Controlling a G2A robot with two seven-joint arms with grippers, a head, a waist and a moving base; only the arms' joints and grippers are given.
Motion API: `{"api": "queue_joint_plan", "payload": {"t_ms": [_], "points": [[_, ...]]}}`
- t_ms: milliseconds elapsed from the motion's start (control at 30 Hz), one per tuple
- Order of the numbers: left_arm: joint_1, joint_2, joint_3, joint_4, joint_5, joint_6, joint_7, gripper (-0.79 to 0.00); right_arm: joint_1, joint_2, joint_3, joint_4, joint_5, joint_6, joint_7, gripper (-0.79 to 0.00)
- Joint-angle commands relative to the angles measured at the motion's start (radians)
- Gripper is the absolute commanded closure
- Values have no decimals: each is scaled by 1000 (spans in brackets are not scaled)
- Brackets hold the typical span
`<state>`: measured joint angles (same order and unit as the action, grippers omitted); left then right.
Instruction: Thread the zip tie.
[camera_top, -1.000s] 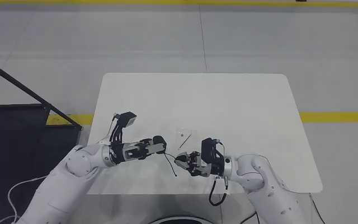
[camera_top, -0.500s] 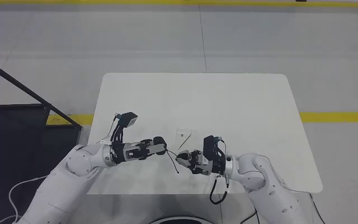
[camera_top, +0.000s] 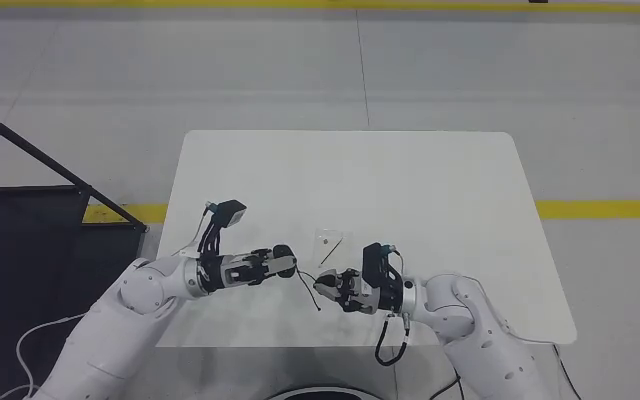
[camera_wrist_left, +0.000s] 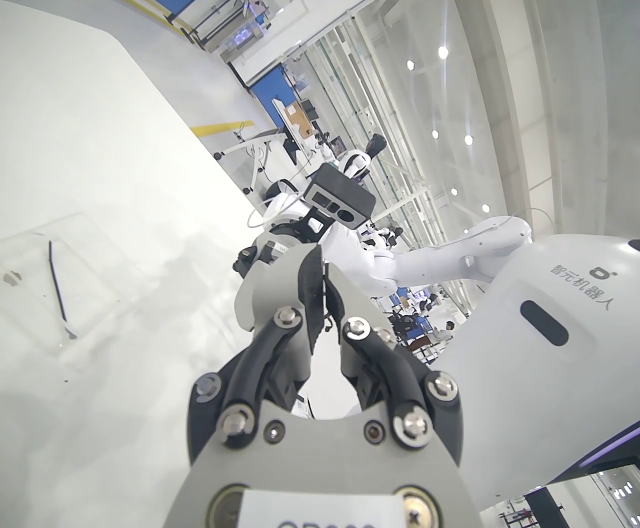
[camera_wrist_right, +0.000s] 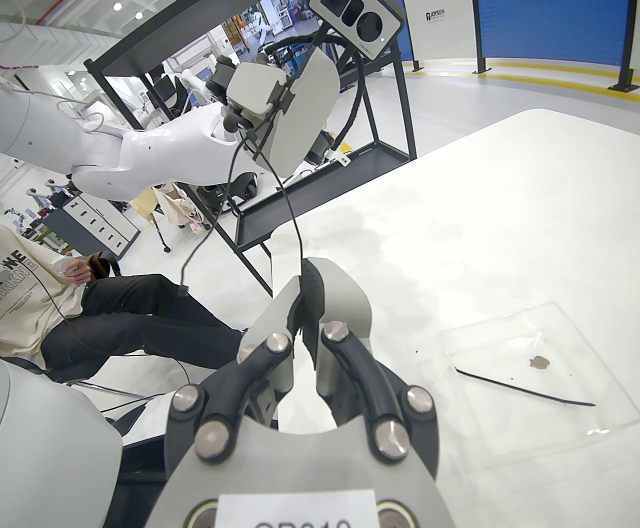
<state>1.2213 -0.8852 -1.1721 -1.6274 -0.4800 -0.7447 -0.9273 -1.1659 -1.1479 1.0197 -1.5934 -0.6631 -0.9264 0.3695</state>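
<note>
1. The left gripper (camera_top: 288, 263), clenched on a black zip tie (camera_wrist_right: 296, 227), hangs over the white table (camera_top: 440, 180) toward its 7 o'clock edge.
2. The right gripper (camera_top: 324, 287), at 4 o'clock from the left one, pinches one end of the same tie, while the other end dangles loose.
3. A clear sheet (camera_top: 329, 241) lies flat on the table at 12 o'clock from the right gripper, with a second black tie (camera_wrist_right: 522, 390) resting on it.

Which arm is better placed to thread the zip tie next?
Probably right: the right gripper pinches the zip tie's tail end; the left gripper holds mid-strap, leaving the head dangling.
</note>
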Motion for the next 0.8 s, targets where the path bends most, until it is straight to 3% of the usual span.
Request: {"api": "queue_joint_plan", "payload": {"t_ms": [0,333,767], "points": [[0,-1,-1,0,3,0,1,0,1,1,-1,0,0,0,2,0],[0,-7,-11,8,13,-1,9,0,3,5,-4,0,5,-3,0,0],[-3,-14,-32,50,-8,2,39,0,-10,18,-2,-20,6,-86,-88,0]]}}
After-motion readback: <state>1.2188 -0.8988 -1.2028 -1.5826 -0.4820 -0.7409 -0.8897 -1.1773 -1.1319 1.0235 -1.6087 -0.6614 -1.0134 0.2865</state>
